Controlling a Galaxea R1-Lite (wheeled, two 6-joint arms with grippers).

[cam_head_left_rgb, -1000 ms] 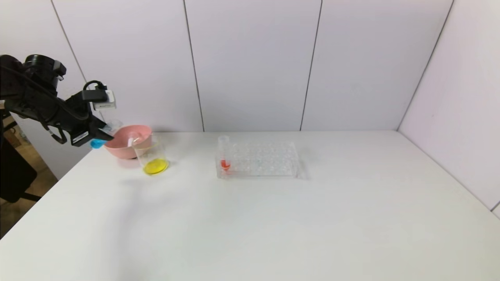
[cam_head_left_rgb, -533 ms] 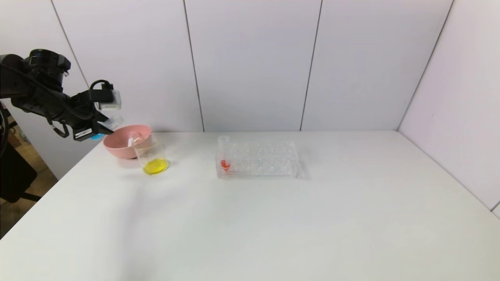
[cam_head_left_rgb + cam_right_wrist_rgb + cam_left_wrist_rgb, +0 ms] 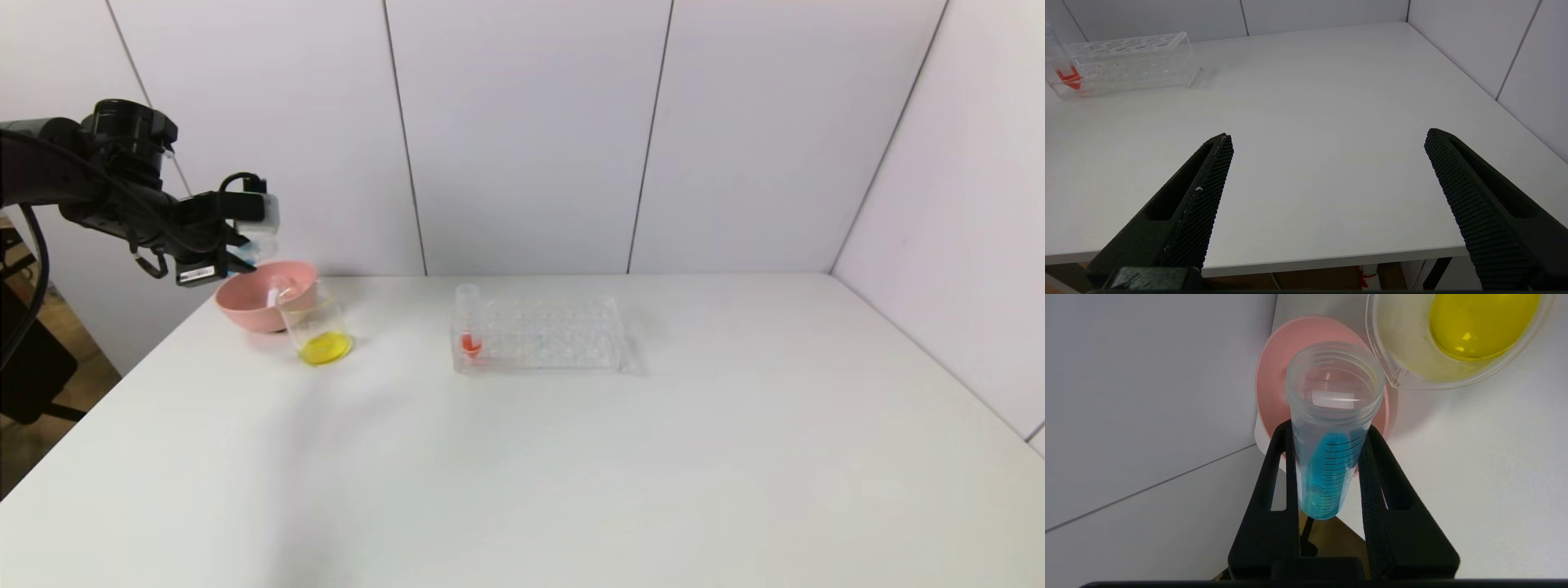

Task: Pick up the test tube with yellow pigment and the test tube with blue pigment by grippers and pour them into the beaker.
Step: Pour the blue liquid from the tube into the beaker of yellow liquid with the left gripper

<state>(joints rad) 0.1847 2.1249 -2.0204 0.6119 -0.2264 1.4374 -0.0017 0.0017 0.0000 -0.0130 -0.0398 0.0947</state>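
My left gripper (image 3: 247, 260) is shut on the test tube with blue pigment (image 3: 253, 245) and holds it in the air over the left rim of the pink bowl (image 3: 245, 314). In the left wrist view the tube (image 3: 1331, 457) lies tilted between the fingers (image 3: 1376, 465), its open mouth toward the bowl (image 3: 1278, 367). The blue liquid sits in its lower half. The beaker (image 3: 320, 331) stands right of the bowl and holds yellow liquid; it also shows in the left wrist view (image 3: 1400, 355). No tube with yellow liquid shows. My right gripper (image 3: 1327, 139) is open and empty above the table's front edge.
A clear tube (image 3: 273, 294) leans inside the pink bowl. A clear many-holed rack (image 3: 555, 331) stands at the table's middle back with a red-liquid tube (image 3: 469, 327) in its left end. The rack also shows in the right wrist view (image 3: 1135, 61).
My left gripper has moved right and slightly up with the blue tube, from beside the bowl's left side to over its rim. Nothing else has moved.
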